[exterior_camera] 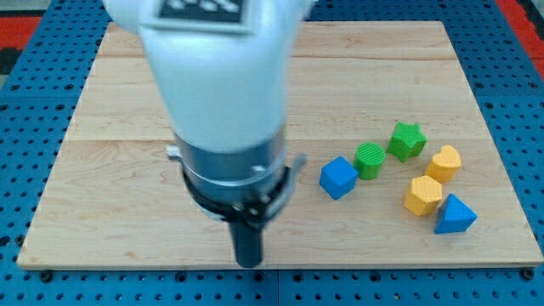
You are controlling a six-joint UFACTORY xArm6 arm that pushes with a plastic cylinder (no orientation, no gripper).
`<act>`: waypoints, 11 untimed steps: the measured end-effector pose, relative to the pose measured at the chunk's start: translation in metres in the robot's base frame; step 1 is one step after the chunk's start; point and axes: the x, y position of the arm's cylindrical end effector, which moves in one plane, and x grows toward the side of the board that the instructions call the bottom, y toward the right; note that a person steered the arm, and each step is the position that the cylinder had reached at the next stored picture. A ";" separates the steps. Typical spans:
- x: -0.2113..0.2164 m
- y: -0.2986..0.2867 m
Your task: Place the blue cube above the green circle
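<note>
The blue cube (338,178) lies on the wooden board (110,170), right of centre. The green circle (370,160), a ribbed cylinder, touches or nearly touches the cube at its upper right. My tip (248,260) is at the bottom edge of the board, well to the left of and below the blue cube, touching no block. The arm's white and black body (223,102) hangs above it and hides the middle of the board.
A green star (407,140) sits up and right of the green circle. A yellow heart (444,162), a yellow hexagon (422,195) and a blue triangle (454,214) cluster at the right. A blue pegboard (25,102) surrounds the board.
</note>
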 end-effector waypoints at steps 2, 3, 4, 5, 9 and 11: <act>-0.039 0.110; -0.087 0.115; -0.140 0.067; -0.174 0.015; -0.182 0.085; -0.231 0.170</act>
